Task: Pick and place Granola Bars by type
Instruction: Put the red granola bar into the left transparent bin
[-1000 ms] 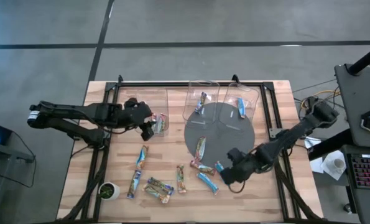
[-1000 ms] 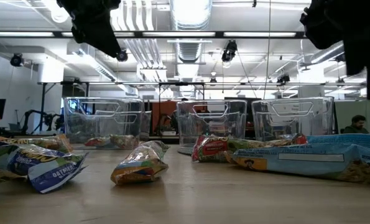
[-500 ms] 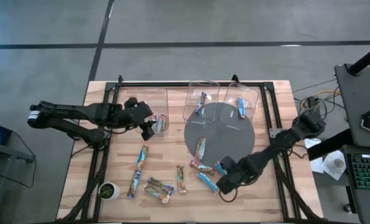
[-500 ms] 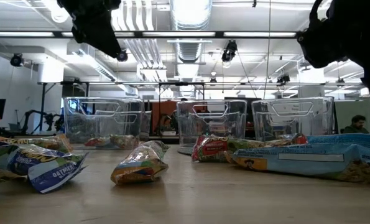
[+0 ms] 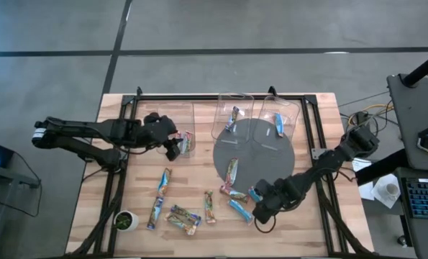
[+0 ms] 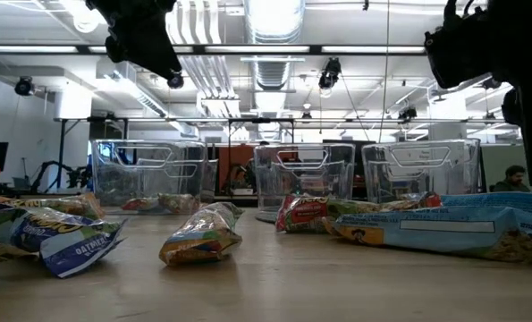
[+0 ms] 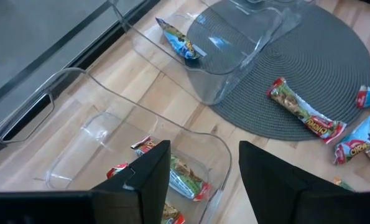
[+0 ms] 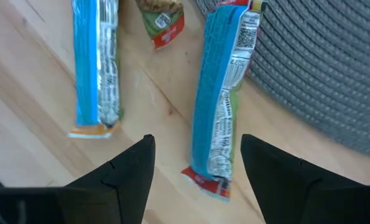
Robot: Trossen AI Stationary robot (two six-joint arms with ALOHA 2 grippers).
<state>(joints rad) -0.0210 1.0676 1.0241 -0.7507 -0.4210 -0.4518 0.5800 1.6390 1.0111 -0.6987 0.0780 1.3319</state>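
Landmark for my log: the round grey mat at the middle of the tabletop.

Right arm: reaches in low from the right edge, elbow out past the mat, forearm slanting toward the mat's front rim. I see the right claw just off that rim, fingers spread and empty, poised above a light blue bar whose far end touches the mat's edge. A second light blue bar lies beside it, farther from the mat, with a red-and-green wrapper end between the two.

Left arm: stretched nearly level from the left edge, well left of the mat. I see the left claw with fingers parted, holding nothing, over the left clear bin, which holds red-and-green bars.

Granola Bars, remainder: one multicoloured bar on the mat's front half; one dark bar in the middle bin at the mat's back edge; one light blue bar in the right bin; several loose bars on the wood in front and to the left of the mat.
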